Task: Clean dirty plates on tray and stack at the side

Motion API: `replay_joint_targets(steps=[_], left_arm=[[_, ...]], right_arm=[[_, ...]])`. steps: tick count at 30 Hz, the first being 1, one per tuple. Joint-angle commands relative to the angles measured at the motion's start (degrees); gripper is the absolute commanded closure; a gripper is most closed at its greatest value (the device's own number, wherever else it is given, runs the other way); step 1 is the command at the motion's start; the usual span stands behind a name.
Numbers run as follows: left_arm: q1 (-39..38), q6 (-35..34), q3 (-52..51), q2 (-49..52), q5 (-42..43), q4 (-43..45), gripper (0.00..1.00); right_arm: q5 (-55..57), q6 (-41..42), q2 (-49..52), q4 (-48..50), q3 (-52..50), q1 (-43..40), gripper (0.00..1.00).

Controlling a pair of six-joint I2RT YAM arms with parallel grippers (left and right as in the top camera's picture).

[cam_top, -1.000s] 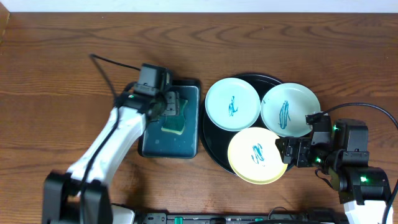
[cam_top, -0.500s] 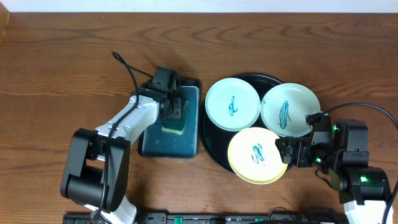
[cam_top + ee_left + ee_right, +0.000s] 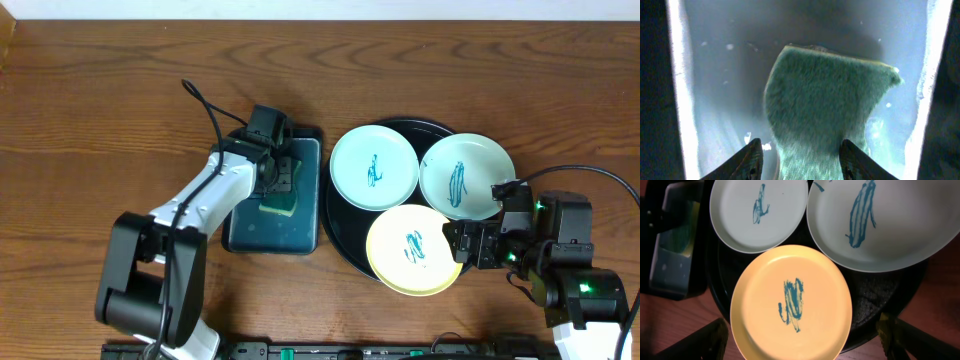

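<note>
Three plates with teal scribbles lie on the round black tray [image 3: 340, 235]: two pale ones at the back [image 3: 374, 167] [image 3: 466, 176] and a pale yellow plate [image 3: 413, 250] at the front, overlapping them. My left gripper [image 3: 278, 183] is down in the small teal tray [image 3: 270, 230], part open and closing on the green sponge [image 3: 825, 95], which sits between the fingers [image 3: 752, 157]. My right gripper [image 3: 463, 245] hangs open just right of the yellow plate [image 3: 792, 305], its fingers [image 3: 715, 335] spread less wide than the plate.
The teal tray stands directly left of the black tray [image 3: 875, 295], nearly touching it. Bare wooden tabletop [image 3: 100, 120] runs around both. A cable [image 3: 205, 105] loops up from the left arm.
My left arm has swung in and settled over the sponge, and its jaws have narrowed onto it. The right arm and the plates have not moved.
</note>
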Motion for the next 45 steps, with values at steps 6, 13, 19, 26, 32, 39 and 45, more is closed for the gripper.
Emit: replay_joint_targets(steps=[6,13,19,26,32,39,45], left_arm=[[-2.8,-1.6,0.3,-1.7,-1.5,-1.4,0.48],[-3.6,-1.6,-0.6,1.6,-1.6,0.4,0.47],[-3.6,-1.6,-0.6,4.3,-1.6,1.8,0.48],[-3.6,-1.6,-0.6,4.6,-2.0,1.9,0.74],[-3.6,-1.6,-0.6,4.6,-2.0,1.6,0.90],[-3.5,-1.6,-0.1,3.8,-1.9,-1.4,0.93],[-3.5,-1.6,2.2,-2.1,-1.9,-5.7,0.93]], right_arm=[[-0.2,-0.8,0.0,0.0,1.3,0.6,0.06],[0.2,-0.8,0.0,0.0,1.3,0.6,0.06],[0.2,-0.8,0.0,-0.1,1.3,0.6,0.07],[0.2,-0.8,0.0,-0.1,1.3,0.6,0.07],[0.2,-0.8,0.0,-0.1,1.3,0.6,0.07],[0.2,-0.8,0.0,-0.3,1.3,0.6,0.09],[0.2,-0.7,0.3,-0.5,1.1,0.6,0.12]])
